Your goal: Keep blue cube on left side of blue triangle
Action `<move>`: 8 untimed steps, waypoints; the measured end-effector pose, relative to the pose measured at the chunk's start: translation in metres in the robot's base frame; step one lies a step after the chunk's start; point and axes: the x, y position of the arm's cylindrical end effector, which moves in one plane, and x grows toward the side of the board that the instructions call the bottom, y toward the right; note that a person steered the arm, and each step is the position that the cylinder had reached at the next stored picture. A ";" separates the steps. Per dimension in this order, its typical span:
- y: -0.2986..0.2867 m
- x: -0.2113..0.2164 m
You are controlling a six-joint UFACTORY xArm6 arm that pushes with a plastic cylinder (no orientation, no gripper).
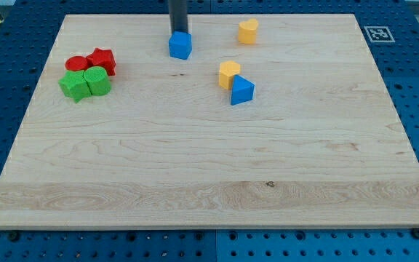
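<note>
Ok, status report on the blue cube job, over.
My tip at blue cube's top edge. Cube sits left of blue triangle. Yellow block touches triangle; it stands between cube and triangle.

My tip (177, 32) sits against the far side of the blue cube (180, 45), so its very end is hard to separate from the block's top edge. The rod (177, 13) is cut off by the view's top. Near the desk's (195, 167) left edge, the red cylinder (76, 63) is partly covered by the green blocks (84, 83) in front of it; their exact shapes are hard to make out. The yellow block (229, 73) is partly hidden behind the blue triangle (241, 90).
</note>
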 end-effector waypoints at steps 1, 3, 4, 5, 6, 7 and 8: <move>-0.018 -0.006; 0.016 0.026; 0.024 0.029; 0.029 0.034; 0.029 0.034; 0.031 0.042; 0.031 0.043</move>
